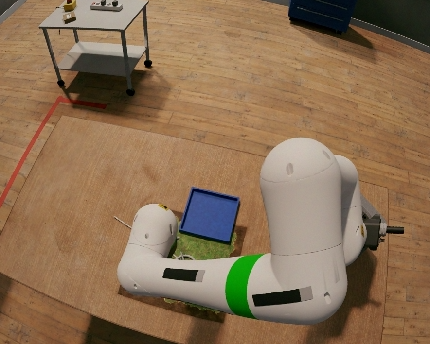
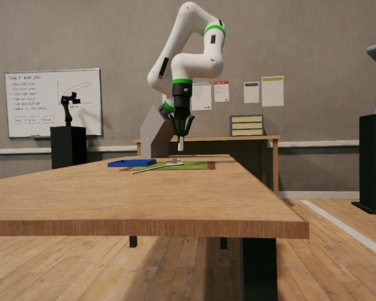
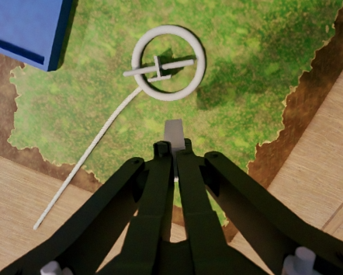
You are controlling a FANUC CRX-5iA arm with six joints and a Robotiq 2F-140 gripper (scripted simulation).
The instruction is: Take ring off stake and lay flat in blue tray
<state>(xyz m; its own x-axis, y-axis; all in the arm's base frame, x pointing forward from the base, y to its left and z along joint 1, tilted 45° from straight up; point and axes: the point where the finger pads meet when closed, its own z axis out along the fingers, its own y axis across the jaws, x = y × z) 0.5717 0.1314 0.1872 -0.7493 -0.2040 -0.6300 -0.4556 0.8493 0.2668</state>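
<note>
A white ring [image 3: 171,95] [image 2: 175,164] lies flat on the green mat around a short white stake [image 3: 158,69] [image 2: 174,160] with a crossbar. A thin white cord [image 3: 89,151] [image 2: 147,169] [image 1: 121,222] runs from the ring off the mat's edge. The blue tray [image 1: 213,193] [image 2: 131,163] [image 3: 23,23] is empty and sits at the mat's corner, apart from the ring. My gripper [image 3: 174,133] [image 2: 180,144] hangs well above the mat, just beside the ring, fingers shut on a small flat white piece held between them. The arm hides the gripper in the top view.
The green mat [image 1: 204,247] [image 2: 194,165] [image 3: 233,78] lies on the wooden table [image 2: 156,194] [image 1: 89,172]. The grey robot base [image 2: 153,134] stands behind the mat. A metal cart [image 1: 93,21] and a blue cabinet [image 1: 323,10] stand far off on the floor.
</note>
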